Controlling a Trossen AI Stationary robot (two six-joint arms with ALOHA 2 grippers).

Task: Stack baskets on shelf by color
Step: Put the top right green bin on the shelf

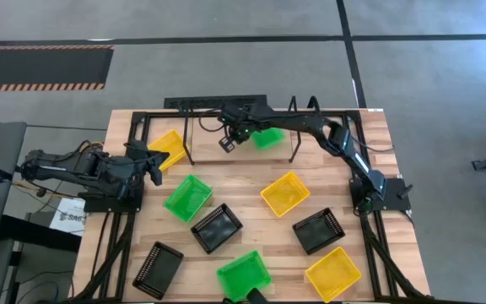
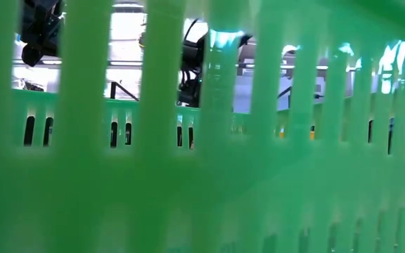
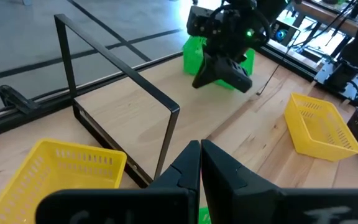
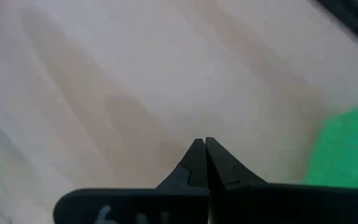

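Observation:
The shelf (image 1: pixel 189 139) stands at the table's far side, a black tube rack on a pale board (image 3: pixel 123 118). One green basket (image 1: pixel 267 138) rests by its bottom on the board near the shelf's right end. My right gripper (image 1: pixel 226 143) hangs shut over the board just left of that basket (image 4: pixel 347 149), its fingers (image 4: pixel 194 158) pointing steeply down. A yellow basket (image 1: pixel 169 148) sits on the table just outside the shelf's left end. My left gripper (image 3: pixel 201 155) waits shut beside it at the table's left.
Loose baskets lie on the near half of the table: green (image 1: pixel 186 197), black (image 1: pixel 217 228), yellow (image 1: pixel 284 193), black (image 1: pixel 318 230), yellow (image 1: pixel 333 274), black (image 1: pixel 158 268). Another green basket (image 1: pixel 245 274) at the near edge fills the low view (image 2: pixel 202 176).

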